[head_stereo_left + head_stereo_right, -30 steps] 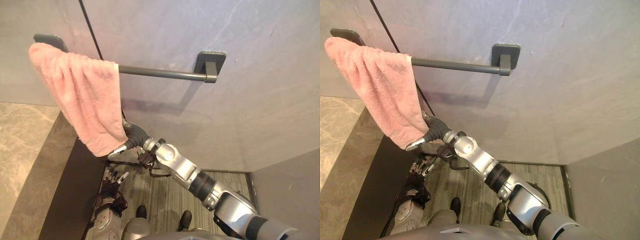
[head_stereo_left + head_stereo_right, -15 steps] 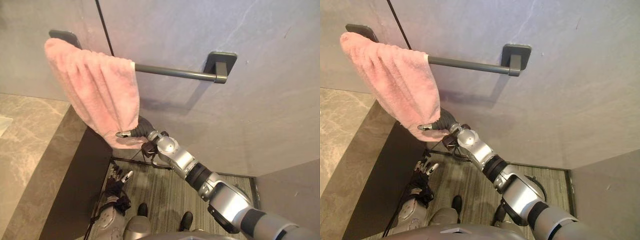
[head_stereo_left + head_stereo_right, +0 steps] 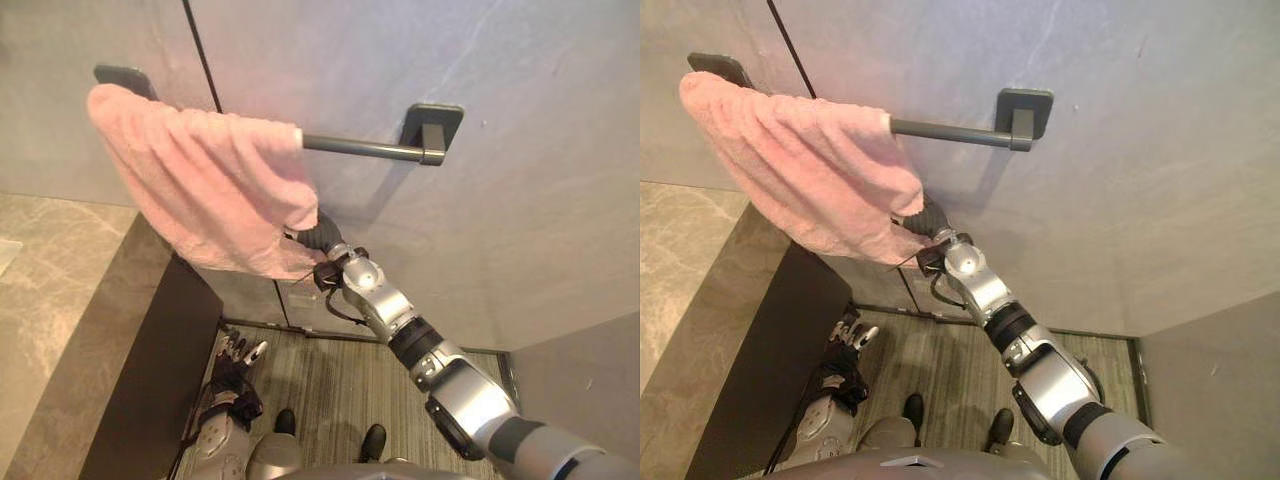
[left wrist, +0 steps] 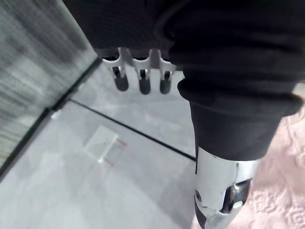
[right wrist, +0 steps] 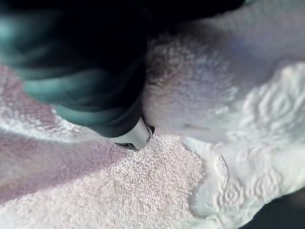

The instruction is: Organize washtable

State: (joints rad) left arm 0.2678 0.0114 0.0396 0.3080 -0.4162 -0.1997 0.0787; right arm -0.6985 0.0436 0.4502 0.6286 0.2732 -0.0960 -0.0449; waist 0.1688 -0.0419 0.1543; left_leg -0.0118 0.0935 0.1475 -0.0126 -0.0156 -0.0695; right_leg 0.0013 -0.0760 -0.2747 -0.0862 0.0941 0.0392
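A pink towel hangs over the left part of a dark wall rail. My right hand is pressed into the towel's lower right corner, and that corner is drawn out to the right under the rail. In the right wrist view the hand's dark cover is buried in the towel's folds, its fingers curled into the cloth. My left hand hangs low beside the dark cabinet, fingers straight and holding nothing.
A marble counter lies at the left, with a dark cabinet side below it. The rail's right bracket is fixed to the grey wall. A striped floor runs below, and a wall corner stands at the right.
My right hand has curled onto the towel's lower corner and moved right with it. The towel now spreads further right along the rail. The left hand has stayed low.
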